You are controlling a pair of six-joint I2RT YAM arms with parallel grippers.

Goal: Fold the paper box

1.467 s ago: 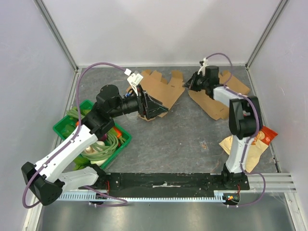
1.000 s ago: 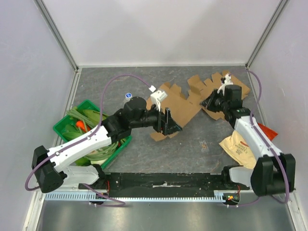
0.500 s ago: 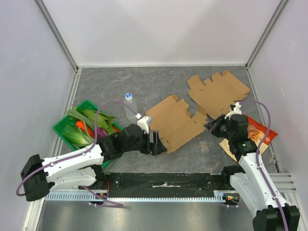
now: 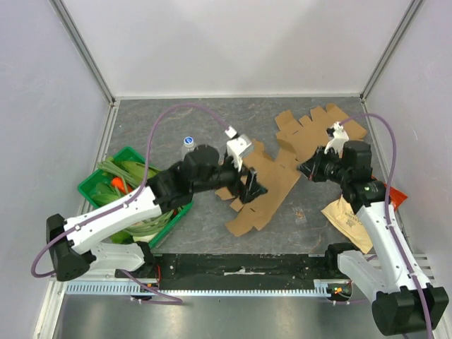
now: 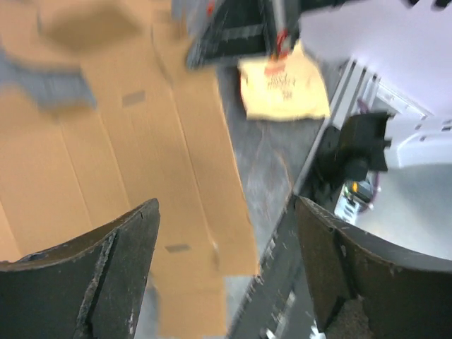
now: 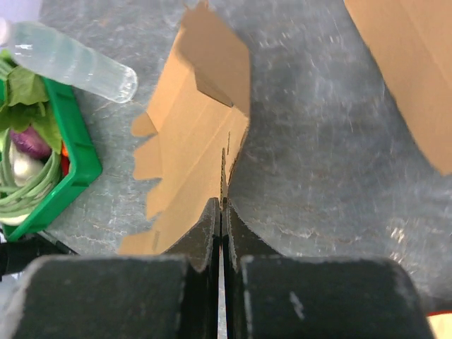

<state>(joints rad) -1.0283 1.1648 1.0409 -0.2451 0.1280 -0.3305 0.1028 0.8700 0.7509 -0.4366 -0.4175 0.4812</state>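
The left gripper (image 5: 226,203) has its jaws spread wide with nothing between them, and it hovers well above the box (image 4: 272,187). The right gripper (image 6: 222,205) has its jaws pressed together, with the tips meeting the box's right-hand edge. A sliver of card seems to be pinched there. The box lies opened out near the middle of the tabletop (image 4: 212,120), between the two grippers, with one end toward the near edge.

The folding looks hardly begun. No wall stands, no corner is closed, and every panel and flap is yet to be raised and tucked. A second blank (image 4: 321,131) lies flat toward the far right corner, apart from both grippers.

The top view shows both sheets and both arms, but not how the jaws stand. The right wrist view shows the shut tips and the box's edge lifted well off the table, with shadow under it. It also shows the bottle (image 6: 70,60) and basket (image 6: 76,152) toward the left edge. The left wrist view shows the gap between its fingers, and the bag (image 5: 282,88) by the right edge.
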